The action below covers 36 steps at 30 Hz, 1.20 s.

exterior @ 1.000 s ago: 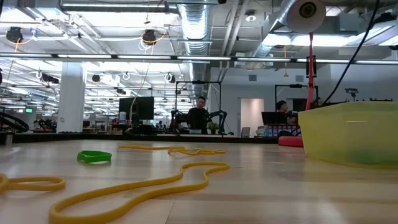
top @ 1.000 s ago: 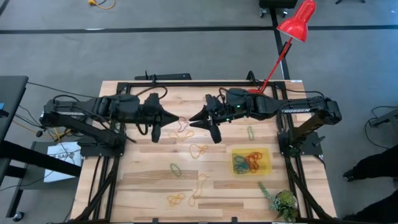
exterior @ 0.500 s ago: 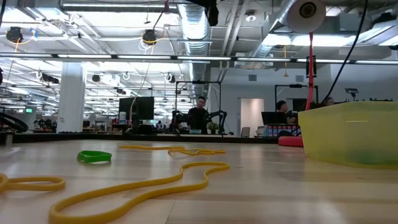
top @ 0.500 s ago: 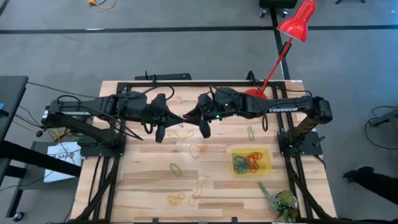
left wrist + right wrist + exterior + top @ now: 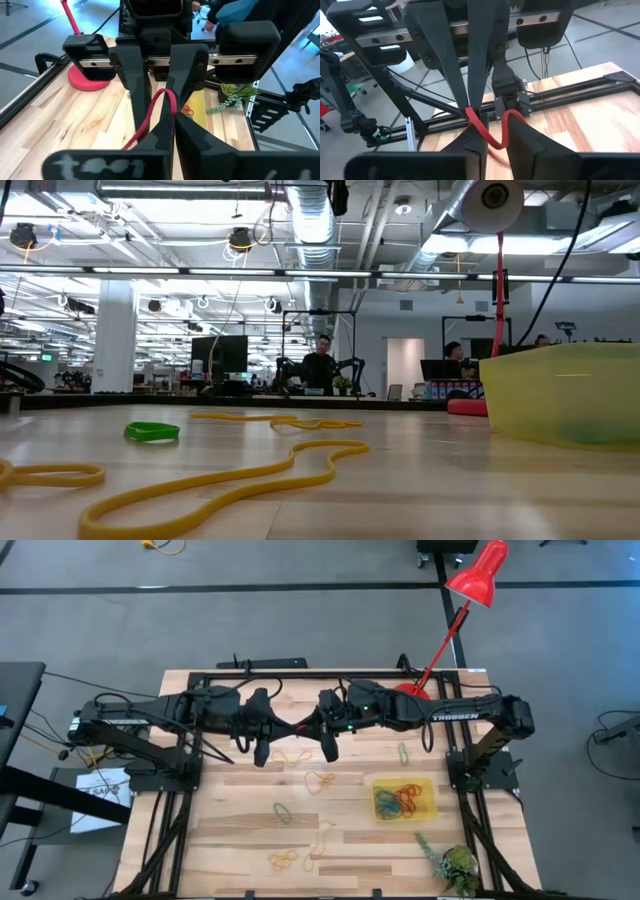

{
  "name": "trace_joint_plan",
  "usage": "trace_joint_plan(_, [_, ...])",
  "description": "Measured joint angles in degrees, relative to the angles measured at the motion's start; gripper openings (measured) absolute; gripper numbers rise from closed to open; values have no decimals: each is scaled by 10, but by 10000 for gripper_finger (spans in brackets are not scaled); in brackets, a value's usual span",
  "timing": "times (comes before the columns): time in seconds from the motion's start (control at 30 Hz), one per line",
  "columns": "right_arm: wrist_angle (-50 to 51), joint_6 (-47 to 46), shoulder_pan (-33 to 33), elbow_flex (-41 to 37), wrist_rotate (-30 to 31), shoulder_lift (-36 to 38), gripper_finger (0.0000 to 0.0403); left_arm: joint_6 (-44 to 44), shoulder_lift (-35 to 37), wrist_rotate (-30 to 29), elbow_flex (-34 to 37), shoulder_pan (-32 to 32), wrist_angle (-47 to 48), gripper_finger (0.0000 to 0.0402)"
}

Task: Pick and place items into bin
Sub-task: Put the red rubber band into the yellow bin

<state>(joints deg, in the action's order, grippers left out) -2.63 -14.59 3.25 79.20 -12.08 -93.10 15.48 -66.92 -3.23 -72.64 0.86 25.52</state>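
Observation:
Above the table's far middle my two grippers meet tip to tip. My left gripper point(image 5: 294, 728) point(image 5: 172, 120) is shut on a red rubber band point(image 5: 163, 96) point(image 5: 490, 136). The band's free loop sticks out between the fingers of my right gripper point(image 5: 306, 726) point(image 5: 497, 137), which stand apart on either side of it. More bands lie loose on the wood: yellow ones point(image 5: 320, 780) point(image 5: 283, 860) and green ones point(image 5: 283, 812) point(image 5: 403, 752). The yellow bin point(image 5: 404, 798) point(image 5: 560, 395) stands on the table's right half with several coloured bands inside. My left gripper pinches one end of the red band point(image 5: 170, 108) between its two shut fingertips, coming nearly level from the table's left. The band is lifted clear of the table and arches out as a loop toward the right gripper. Whether my right gripper touches the band I cannot tell.
A red lamp point(image 5: 478, 575) leans over the far right corner from its round base point(image 5: 89, 80). A green plant sprig point(image 5: 450, 862) lies at the near right. A black frame point(image 5: 300, 673) runs along the table's edges. Bare wood lies near the front left.
My right gripper has moved toward the table's left and a little down, up to the left gripper's tip. Its fingers have drawn closer together around the red band's loop. My left gripper has stayed shut on the band.

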Motion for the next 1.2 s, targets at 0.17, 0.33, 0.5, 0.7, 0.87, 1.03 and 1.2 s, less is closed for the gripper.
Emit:
trace_joint_plan(0.17, [0,0,-2,0,-4,0,26,-9,0,-17,0,0,1,0])
trace_joint_plan(0.33, [0,0,-6,0,-5,0,3,-12,0,-20,0,0,4,0])
trace_joint_plan(0.5, [0,-4,-6,0,-5,0,1,-12,0,-21,0,0,5,0])
trace_joint_plan(0.7, [17,-5,-6,0,0,0,1,-12,0,-22,0,0,5,0])
trace_joint_plan(0.87, [53,-39,-3,0,0,0,20,-12,0,-22,0,0,5,0])
trace_joint_plan(1.03, [105,-39,-1,0,5,0,56,-12,0,-26,0,0,5,0])
trace_joint_plan(1.2, [110,-41,-2,0,38,0,83,-11,0,-26,0,0,23,0])
